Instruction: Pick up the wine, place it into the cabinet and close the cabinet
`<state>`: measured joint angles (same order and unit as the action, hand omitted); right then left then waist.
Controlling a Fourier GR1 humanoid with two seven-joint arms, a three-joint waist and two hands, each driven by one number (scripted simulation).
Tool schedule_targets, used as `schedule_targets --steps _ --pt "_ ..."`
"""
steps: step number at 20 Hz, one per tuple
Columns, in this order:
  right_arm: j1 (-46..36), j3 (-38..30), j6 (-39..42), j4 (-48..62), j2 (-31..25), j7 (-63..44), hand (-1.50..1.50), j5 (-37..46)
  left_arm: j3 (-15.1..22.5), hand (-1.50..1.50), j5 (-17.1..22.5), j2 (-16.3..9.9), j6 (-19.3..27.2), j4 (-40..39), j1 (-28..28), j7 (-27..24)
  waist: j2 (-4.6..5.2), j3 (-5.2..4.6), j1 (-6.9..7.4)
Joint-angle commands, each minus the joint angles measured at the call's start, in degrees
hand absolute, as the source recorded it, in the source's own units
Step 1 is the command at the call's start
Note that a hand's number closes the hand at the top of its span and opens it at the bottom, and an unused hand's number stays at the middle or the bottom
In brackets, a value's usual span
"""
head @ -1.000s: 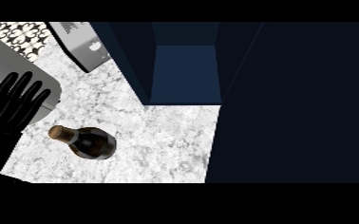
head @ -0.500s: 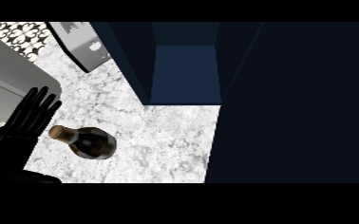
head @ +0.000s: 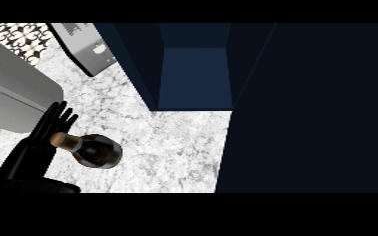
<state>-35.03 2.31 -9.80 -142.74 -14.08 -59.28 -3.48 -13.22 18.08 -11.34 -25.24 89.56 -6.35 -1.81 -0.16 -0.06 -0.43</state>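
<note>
Wine bottle [head: 94, 150] upright on marble bench [head: 170, 145], below-left of open cabinet [head: 196, 77]. Left robot hand [head: 40, 140] just left of the bottle's cork, fingers straight and slightly spread, not curled round it. Grey appliance [head: 22, 92] above-left of bottle. Dark cabinet door [head: 303, 110] to bottle's right.

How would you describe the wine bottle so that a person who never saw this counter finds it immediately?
Start at the open dark blue cabinet at the back of the white marble counter. Go toward the counter's front left, where a black left hand reaches in. The wine bottle stands beside it: the only dark, round-bodied thing, with a tan cork.
</note>
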Motion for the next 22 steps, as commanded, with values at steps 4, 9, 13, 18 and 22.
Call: schedule_targets --steps 4,9,13,18,22 --pt "6.2 0.0 0.0 -9.6 1.1 -1.7 -1.50 -3.1 -2.8 -1.50 -0.5 -2.0 -3.6 -10.7 2.0 -5.1 0.07 0.05 -0.10" --pt "1.6 -0.5 0.1 -7.4 -0.6 -4.1 -1.50 -3.7 -2.1 -1.50 -5.7 -1.7 -3.9 -18.4 3.9 -12.2 0.05 0.03 0.02" --pt "-1.1 -4.2 -0.5 -7.3 -2.2 -6.8 -1.50 -6.5 -1.5 -1.50 -8.5 -0.9 -3.0 -26.0 6.4 -16.1 0.01 0.01 -0.22" --pt "-5.9 0.6 -2.6 -4.2 -1.7 -7.8 -1.50 -0.9 -0.7 -1.50 -7.7 0.9 -4.0 -28.8 7.3 -16.9 -0.06 0.00 0.19" --pt "0.1 -2.3 -0.7 -6.3 -1.3 -4.6 -1.50 -4.8 -1.2 -1.50 -8.2 0.4 -5.9 -35.8 8.9 -20.7 0.04 0.04 0.09"
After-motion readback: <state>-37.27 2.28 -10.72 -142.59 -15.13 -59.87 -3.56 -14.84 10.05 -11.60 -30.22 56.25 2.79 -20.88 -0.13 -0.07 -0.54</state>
